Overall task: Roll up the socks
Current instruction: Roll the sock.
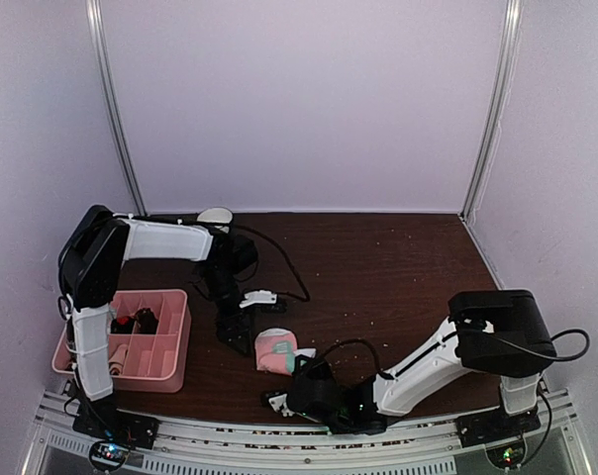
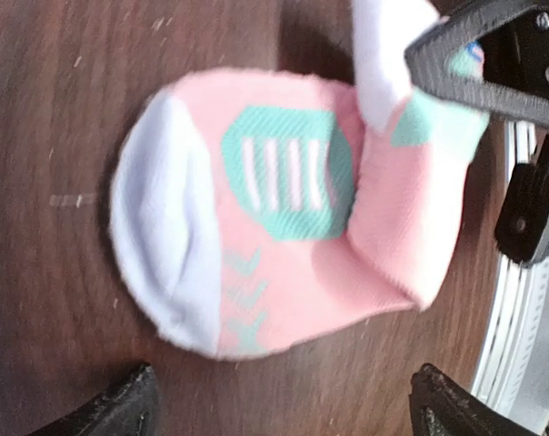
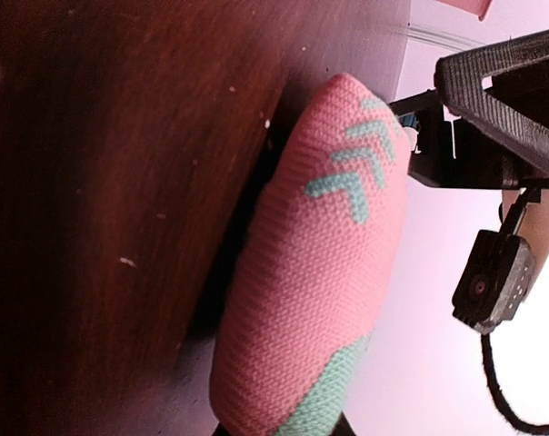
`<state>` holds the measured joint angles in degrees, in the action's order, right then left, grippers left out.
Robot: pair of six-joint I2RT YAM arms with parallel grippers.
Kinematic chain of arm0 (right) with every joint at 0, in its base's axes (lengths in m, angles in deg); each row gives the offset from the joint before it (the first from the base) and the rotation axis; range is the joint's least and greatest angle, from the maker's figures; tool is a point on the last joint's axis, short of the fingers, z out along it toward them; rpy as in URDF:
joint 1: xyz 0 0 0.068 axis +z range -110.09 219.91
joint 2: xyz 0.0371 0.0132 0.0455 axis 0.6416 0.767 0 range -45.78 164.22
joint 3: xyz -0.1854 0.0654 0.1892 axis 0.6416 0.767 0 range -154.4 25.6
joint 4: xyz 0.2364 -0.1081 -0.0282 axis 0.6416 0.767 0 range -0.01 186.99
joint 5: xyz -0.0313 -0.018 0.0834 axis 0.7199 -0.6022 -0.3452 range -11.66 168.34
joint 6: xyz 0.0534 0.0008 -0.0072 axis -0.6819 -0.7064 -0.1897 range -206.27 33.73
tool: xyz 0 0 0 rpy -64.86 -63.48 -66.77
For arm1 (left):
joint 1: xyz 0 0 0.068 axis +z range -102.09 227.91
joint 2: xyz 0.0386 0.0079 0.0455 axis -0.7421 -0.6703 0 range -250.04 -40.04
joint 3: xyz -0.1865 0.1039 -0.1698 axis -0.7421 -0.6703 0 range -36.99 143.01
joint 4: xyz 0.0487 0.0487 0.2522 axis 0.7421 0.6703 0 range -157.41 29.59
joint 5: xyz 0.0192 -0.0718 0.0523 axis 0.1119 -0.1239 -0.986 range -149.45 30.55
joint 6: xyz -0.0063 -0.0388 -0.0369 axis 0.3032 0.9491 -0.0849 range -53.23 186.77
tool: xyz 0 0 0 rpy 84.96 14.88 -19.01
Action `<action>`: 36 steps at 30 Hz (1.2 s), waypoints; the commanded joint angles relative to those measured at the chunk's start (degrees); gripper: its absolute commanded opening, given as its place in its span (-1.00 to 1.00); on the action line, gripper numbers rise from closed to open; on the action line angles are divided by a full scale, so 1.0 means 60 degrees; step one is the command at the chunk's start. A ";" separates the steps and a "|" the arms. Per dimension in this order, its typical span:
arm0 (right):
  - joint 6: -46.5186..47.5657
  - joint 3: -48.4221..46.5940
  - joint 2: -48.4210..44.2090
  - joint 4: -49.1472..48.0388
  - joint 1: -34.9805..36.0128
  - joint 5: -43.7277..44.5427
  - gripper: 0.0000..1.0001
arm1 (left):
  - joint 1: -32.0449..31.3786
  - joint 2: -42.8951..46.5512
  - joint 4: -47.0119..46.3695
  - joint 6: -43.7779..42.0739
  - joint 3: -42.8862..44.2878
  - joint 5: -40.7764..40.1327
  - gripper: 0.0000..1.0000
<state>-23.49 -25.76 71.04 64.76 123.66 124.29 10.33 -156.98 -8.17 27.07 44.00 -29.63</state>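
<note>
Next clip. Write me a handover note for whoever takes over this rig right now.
Left hand: open, above the pink sock bundle, not touching it.
Right hand: shut on the bundle's mint-trimmed end.
Bundle lies on the table near the front edge.
Pink tray at left holds something dark, too small to identify.
Done: pink pair partly folded over.
Left: finish rolling it, release it, check the roll holds, probably tray it.

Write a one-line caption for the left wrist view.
Left gripper open above the pink sock bundle on the dark table, right gripper pinching its mint-tipped end.
</note>
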 commanded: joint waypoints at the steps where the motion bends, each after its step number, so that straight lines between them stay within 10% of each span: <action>1: 0.0540 0.0109 0.0278 -0.0811 0.0147 0.0839 -1.00 | -0.0540 -0.0648 -0.0499 0.0287 0.0353 -0.0436 0.96; 10: 0.1286 0.0021 0.0372 -0.1528 0.0406 0.1270 -1.00 | -0.0810 -0.1272 -0.0362 0.0338 0.1130 -0.0893 0.96; 21: 0.0900 -0.0132 0.0551 -0.0220 0.0806 0.1040 -1.00 | -0.0829 -0.2085 0.1412 -0.0535 0.2390 0.2086 0.96; 36: -0.0946 -0.0599 0.0710 0.1870 0.0925 0.1478 -1.00 | -0.0721 -0.0090 -0.2020 0.0361 0.0837 -0.3077 0.96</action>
<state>-26.20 -27.99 73.16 69.85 128.92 131.50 8.19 -158.53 -10.31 27.15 52.74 -40.40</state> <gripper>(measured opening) 0.105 0.980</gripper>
